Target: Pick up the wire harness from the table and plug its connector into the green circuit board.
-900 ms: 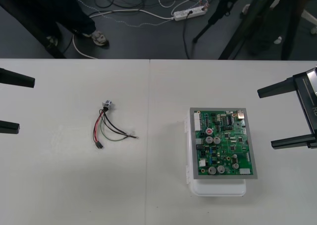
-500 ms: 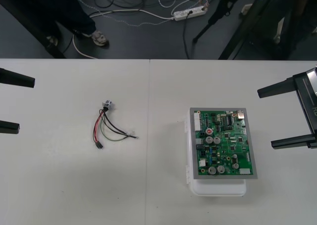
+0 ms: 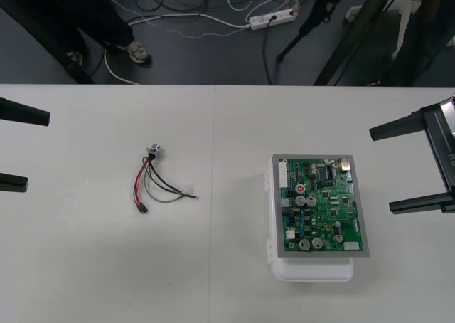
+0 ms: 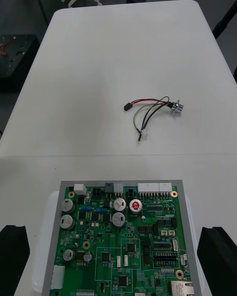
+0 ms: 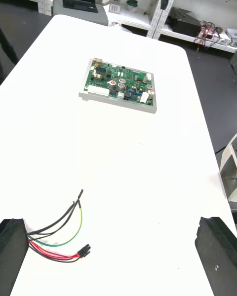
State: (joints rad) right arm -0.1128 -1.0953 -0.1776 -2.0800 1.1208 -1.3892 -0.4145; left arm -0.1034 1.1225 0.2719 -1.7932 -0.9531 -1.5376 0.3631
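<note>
one plain light table (image 3: 92,280): carrying the harness and the board, with a gripper hanging at each side.
left gripper (image 3: 18,149): black and two-fingered, hovering over the table's left edge; its fingers (image 3: 27,114) are standing far apart and holding nothing.
small wire harness (image 3: 153,184): lying loose on the table, left of centre, well apart from both grippers; its round metal socket (image 3: 154,150) is sitting at the far end, its small black plug (image 3: 142,209) is lying on the bare table at the near end, and thin red, black and green wires are looping between them.
green circuit board (image 3: 320,205): resting on its white base (image 3: 313,272), right of centre, well apart from the harness.
right gripper (image 3: 382,170): black and two-fingered, hovering at the right edge near the board; its fingers (image 3: 398,127) are spreading wide around nothing.
</note>
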